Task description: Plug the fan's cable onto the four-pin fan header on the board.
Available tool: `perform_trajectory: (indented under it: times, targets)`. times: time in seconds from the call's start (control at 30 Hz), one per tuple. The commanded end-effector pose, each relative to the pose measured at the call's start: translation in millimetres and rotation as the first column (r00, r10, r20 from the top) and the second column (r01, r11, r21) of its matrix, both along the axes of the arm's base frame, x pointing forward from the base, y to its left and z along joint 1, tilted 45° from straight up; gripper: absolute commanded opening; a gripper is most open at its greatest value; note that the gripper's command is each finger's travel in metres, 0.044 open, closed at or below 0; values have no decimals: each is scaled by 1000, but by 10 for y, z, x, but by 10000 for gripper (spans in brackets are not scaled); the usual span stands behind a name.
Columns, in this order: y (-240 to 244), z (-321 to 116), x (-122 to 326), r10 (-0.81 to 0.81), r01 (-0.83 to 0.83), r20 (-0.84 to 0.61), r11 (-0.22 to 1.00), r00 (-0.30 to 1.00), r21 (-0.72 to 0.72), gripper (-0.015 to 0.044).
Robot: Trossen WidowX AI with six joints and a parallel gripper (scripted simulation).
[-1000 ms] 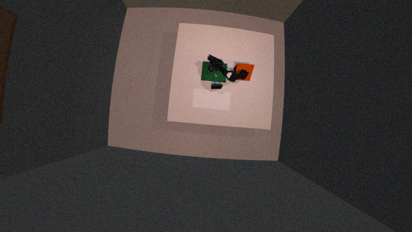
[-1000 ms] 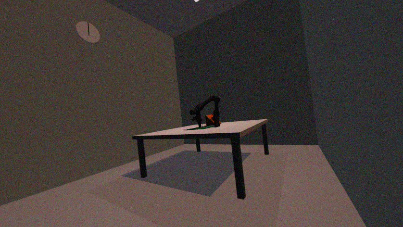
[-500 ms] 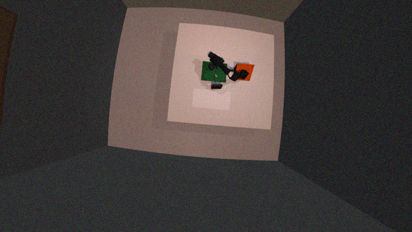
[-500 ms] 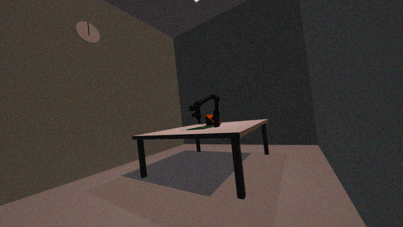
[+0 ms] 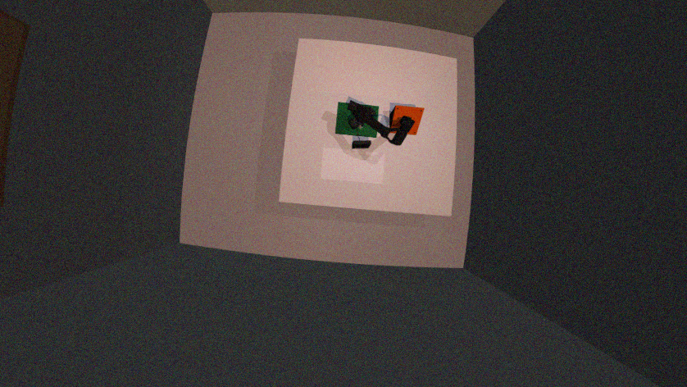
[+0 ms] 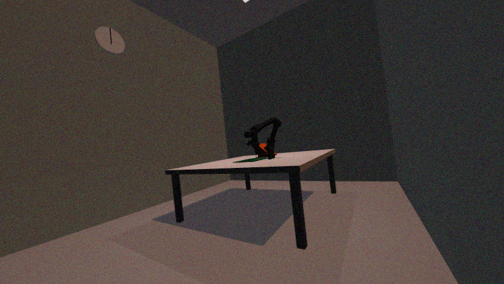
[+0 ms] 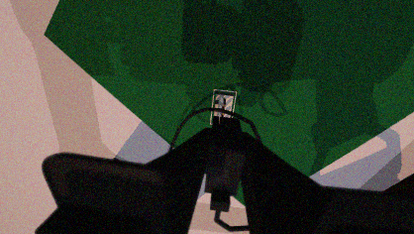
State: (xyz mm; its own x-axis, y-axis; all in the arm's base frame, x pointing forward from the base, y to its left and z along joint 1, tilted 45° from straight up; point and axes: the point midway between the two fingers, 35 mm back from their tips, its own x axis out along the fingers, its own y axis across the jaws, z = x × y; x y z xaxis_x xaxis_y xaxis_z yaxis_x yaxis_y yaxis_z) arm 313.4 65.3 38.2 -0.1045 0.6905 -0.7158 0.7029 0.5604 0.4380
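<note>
My gripper [image 7: 225, 136] [image 6: 256, 154] is shut on the fan's dark plug [image 7: 225, 171], above the green board [image 7: 297, 129] [image 5: 343, 129] [image 6: 243, 160]. The plug's cable [image 7: 238, 228] bends away at the lower end of the plug in the wrist view. The small white-framed four-pin header [image 7: 223, 105] shows on the board just past my fingertips in the wrist view. A thin dark stretch of cable arcs across its near part. The fingertips hide the plug's leading end, and the gap between plug and header cannot be told.
An orange box-like object [image 5: 416, 111] [image 6: 262, 145] stands near my arm's base, right of the board in the top view. A black block [image 5: 361, 143] lies beyond the board's lower edge there. All stand on the pale table [image 5: 307, 182] [image 6: 310, 157].
</note>
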Motion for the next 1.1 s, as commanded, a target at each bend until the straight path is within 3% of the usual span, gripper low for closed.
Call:
perform_trajectory:
  times: [0.0, 1.07]
  targets:
    - [29, 13, -18, -3, 3, -4, 1000, 1000, 3, 0]
    - [132, -163, 14, -1, 1, -1, 1000, 1000, 5, 0]
